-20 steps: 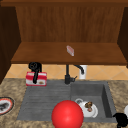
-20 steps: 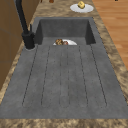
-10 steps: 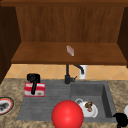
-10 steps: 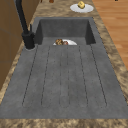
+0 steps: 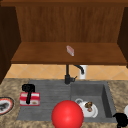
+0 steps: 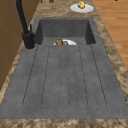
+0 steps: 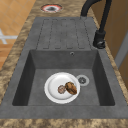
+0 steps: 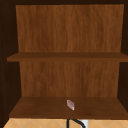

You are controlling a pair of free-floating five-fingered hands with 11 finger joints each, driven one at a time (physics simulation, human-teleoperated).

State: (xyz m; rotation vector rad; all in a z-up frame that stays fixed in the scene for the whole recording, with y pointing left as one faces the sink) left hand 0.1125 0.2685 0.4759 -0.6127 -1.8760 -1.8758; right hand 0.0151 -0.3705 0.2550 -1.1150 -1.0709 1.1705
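My left hand (image 5: 28, 88) hangs over the left part of the draining board (image 5: 50, 95) in the front view. Its fingers are curled down round a red and white box (image 5: 35, 99), which it holds from above. My right hand (image 5: 121, 119) stays at the bottom right corner, by the sink's front right edge. A big red ball (image 5: 67, 115) shows low in the middle, in front of the sink basin (image 5: 106, 100). In the basin lies a white plate (image 7: 53, 86) with brown food (image 7: 70, 88) on it.
A black tap (image 5: 67, 75) stands behind the sink. A red-rimmed plate (image 5: 10, 102) lies on the counter at the left. Another plate (image 6: 73, 8) with a yellow thing sits on the right counter. A small pink block (image 5: 70, 50) stands on the wooden shelf (image 5: 37, 53).
My left hand has come down and a little to the left with the red and white box. The right hand and the ball have not moved.
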